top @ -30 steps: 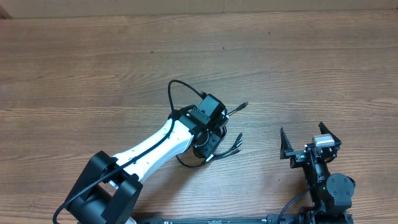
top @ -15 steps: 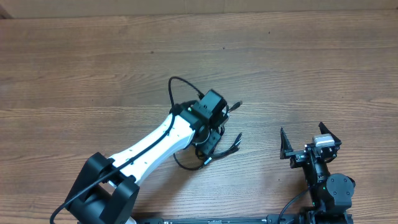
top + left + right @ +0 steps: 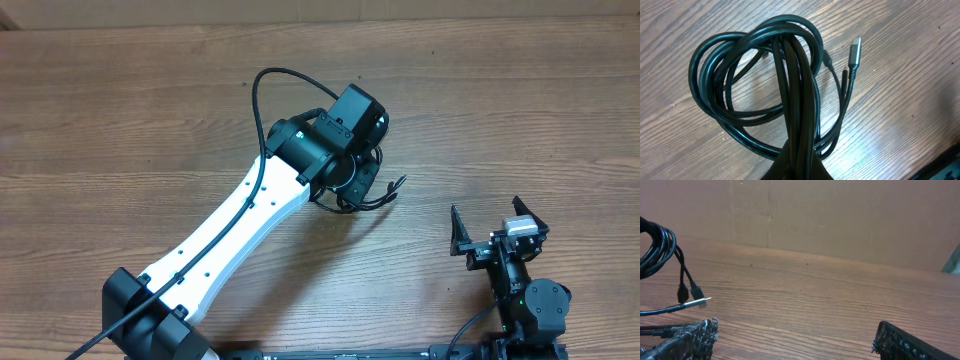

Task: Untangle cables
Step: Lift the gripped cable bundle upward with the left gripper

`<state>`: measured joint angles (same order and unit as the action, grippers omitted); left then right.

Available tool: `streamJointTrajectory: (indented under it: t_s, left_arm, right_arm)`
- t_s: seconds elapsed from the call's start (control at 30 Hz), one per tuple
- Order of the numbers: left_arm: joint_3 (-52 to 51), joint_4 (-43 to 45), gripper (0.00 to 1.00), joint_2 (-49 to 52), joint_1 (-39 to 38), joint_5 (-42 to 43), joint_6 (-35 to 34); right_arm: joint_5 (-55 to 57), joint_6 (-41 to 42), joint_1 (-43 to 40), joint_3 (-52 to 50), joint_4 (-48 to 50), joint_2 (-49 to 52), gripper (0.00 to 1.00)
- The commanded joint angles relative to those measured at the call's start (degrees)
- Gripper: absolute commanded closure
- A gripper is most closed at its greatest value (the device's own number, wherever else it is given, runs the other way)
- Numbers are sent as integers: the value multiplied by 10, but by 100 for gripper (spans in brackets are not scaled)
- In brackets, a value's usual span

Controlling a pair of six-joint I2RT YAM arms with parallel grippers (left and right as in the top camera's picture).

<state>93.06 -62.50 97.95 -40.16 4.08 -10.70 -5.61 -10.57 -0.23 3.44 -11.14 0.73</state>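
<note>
I am holding the cables (image 3: 790, 75) as one bunch of thin, glossy black cords. Several strands are running side by side through the middle and squeezing together at the bottom of my left wrist view. The rest is fanning out in overlapping loops that are crossing one another. A silver-tipped plug (image 3: 855, 49) is sticking out to the right of the loops. From the right wrist view two dark plugs (image 3: 689, 292) are dangling on short ends. The bunch seems to be hanging well above the table (image 3: 500, 100), near its middle.
</note>
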Motion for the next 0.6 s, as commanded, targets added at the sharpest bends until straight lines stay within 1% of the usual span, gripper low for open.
streamJointTrajectory:
  t_s: [0.0,0.1,0.17,0.3,0.33,0.4,0.43,0.5,0.57]
  left_arm:
    - [18,-14,96,-7,-3,4,-26]
    - [18,-32,96,-10,-1,5,-33]
    - [19,-62,96,-17,1,5,-103]
    - [19,-96,96,-22,1,5,-183]
    - [19,-101,96,-22,1,11,-217]
    - [19,-94,96,-22,1,36,-206]
    - [19,-82,96,-22,0,59,-167]
    - [19,-68,96,-22,0,80,-95]
    - [19,-63,96,-22,1,75,-52]
  right_arm:
    - [0,-2,4,-2,3,-6,0]
    - [0,-2,4,-2,3,-6,0]
    - [0,-2,4,-2,3,-6,0]
    - [0,-2,4,-2,3,-6,0]
    - [0,-2,4,-2,3,-6,0]
    - [0,-2,4,-2,3,-6,0]
    - [-7,-2,4,-2,3,-6,0]
    - [-39,-2,4,-2,7,-6,0]
    - [-80,7,4,-2,7,-6,0]
